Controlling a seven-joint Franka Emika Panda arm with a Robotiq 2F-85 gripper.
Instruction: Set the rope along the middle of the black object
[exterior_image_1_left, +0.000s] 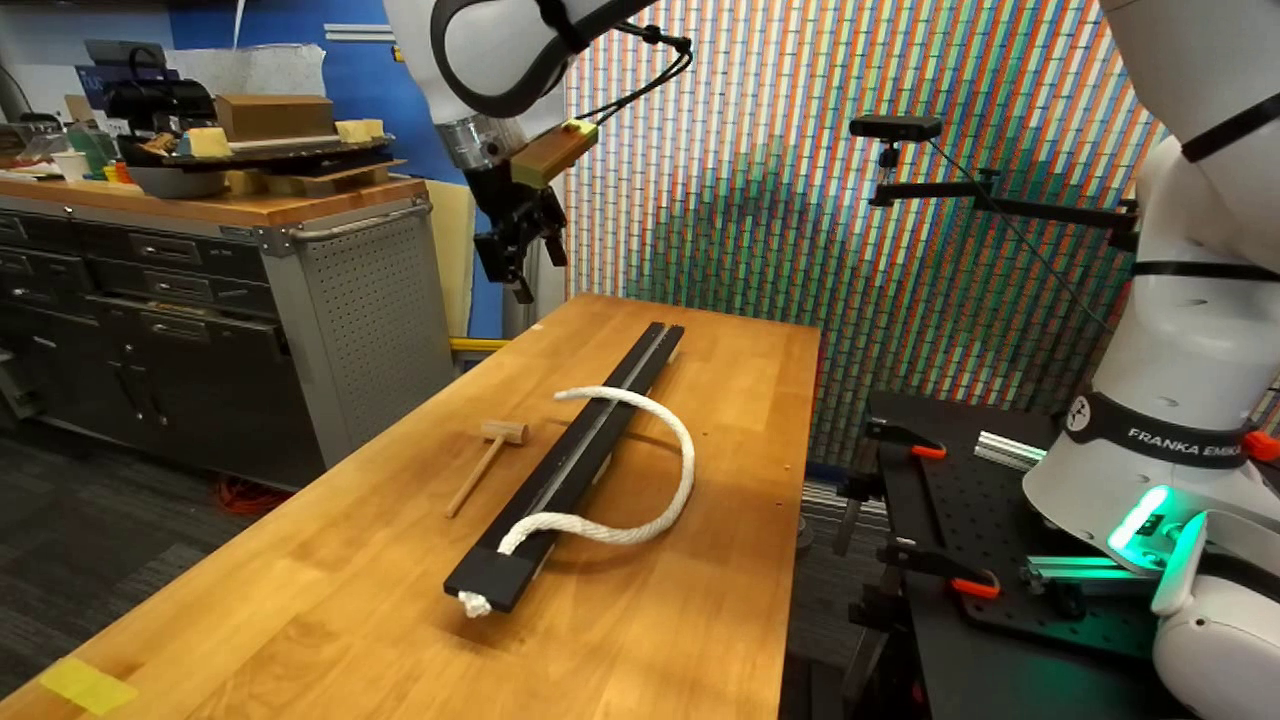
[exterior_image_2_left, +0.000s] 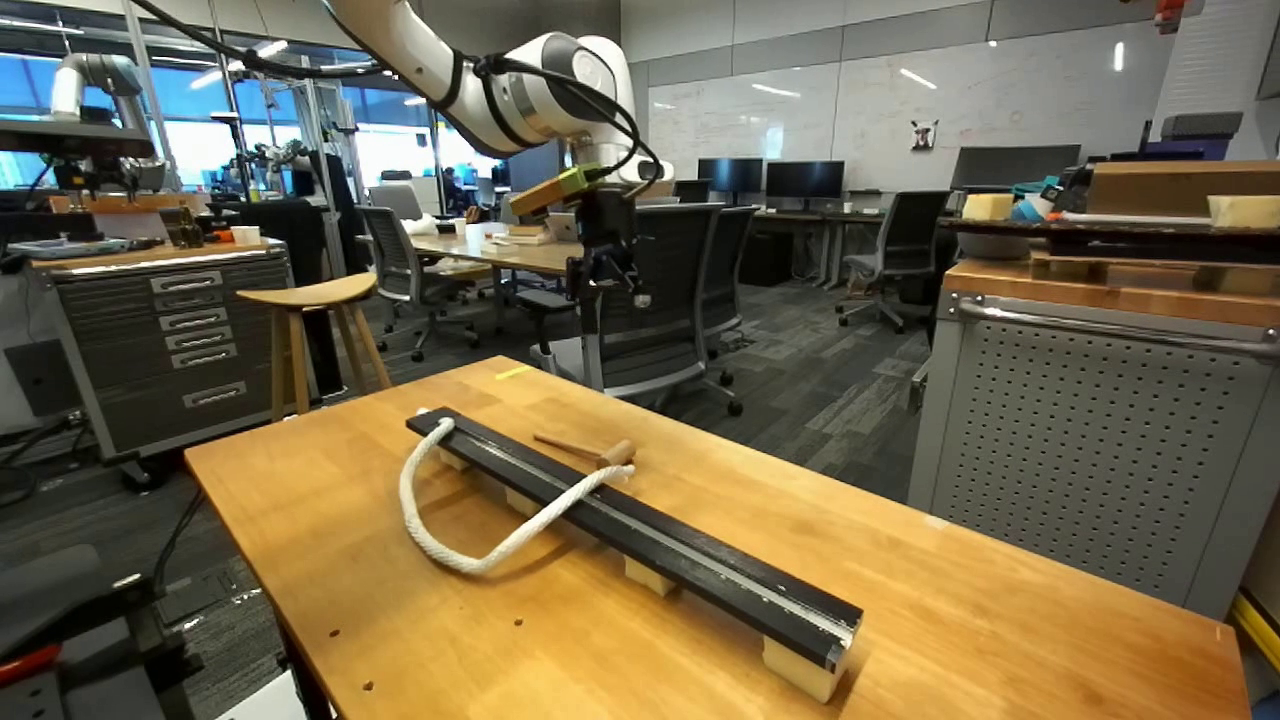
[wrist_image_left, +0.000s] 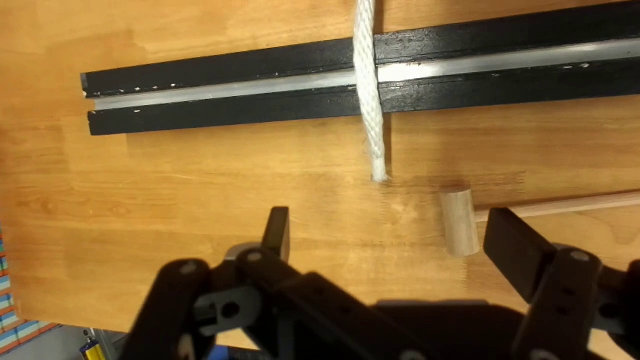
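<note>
Gripper (wrist_image_left: 390, 230): released, fingers spread well apart, nothing between them. The rope (wrist_image_left: 369, 82) is not seated. In an exterior view, one end meets the bar (exterior_image_1_left: 573, 460) close to its tip; the length bows out on the side away from the mallet (wrist_image_left: 460, 222), then crosses back over. The free end projects past the bar's edge on the mallet's side; whether it touches the table (exterior_image_1_left: 690, 620) cannot be told.

Governing relation, per the wrist view: the free end lies ahead of the fingertips and, sideways, falls between them. Its axis there runs nearly square across the bar, while the line joining the fingertips runs roughly along it. Judged: the fingers could straddle the rope with little wrist turn, given a forward shift and a descent. The mallet's head, near one finger, could foul a low approach. Once gripped, the end would need swinging about a quarter turn, away from the rope's other end, to lie in the channel (wrist_image_left: 225, 91).
</note>
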